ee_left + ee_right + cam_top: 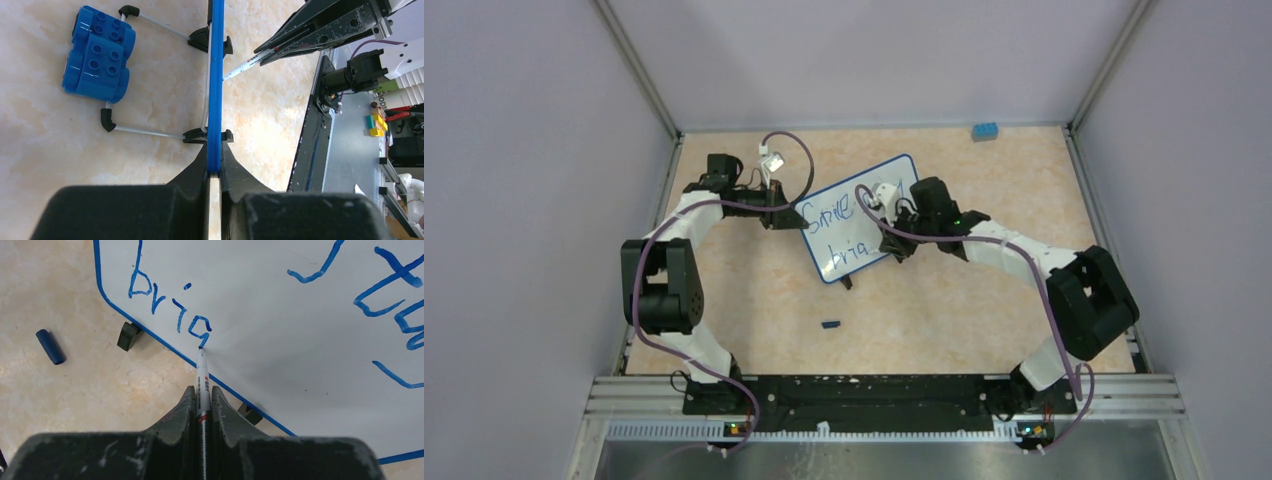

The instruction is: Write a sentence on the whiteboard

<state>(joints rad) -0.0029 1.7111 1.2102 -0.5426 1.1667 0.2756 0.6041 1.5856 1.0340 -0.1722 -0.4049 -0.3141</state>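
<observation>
Whiteboard (849, 238): one, centre of the overhead view. Feet (129, 336) beneath it: two. Sentence (179, 315) lines: two. Marker (202, 380): one. Cap (50, 346): one, left of frame. Bricks (984, 131): two, one upper right overhead, one behind the whiteboard. Grippers: two, left gripper (214, 170) and right gripper (202, 397).

Beige marbled table (984, 320).
We saw the whiteboard (849, 232) standing mid-table, a blue cap (830, 324) nearby, a blue brick (984, 131) at far edge.

Top view: right arm (984, 245) is covering the sentence (824, 214) past "Smile". Right wrist: frame edge is cropping the upper words. Left wrist: whiteboard (215, 90) is showing edge-on, face hidden. Small dark piece (830, 324), possibly a cap, is resolving poorly.
</observation>
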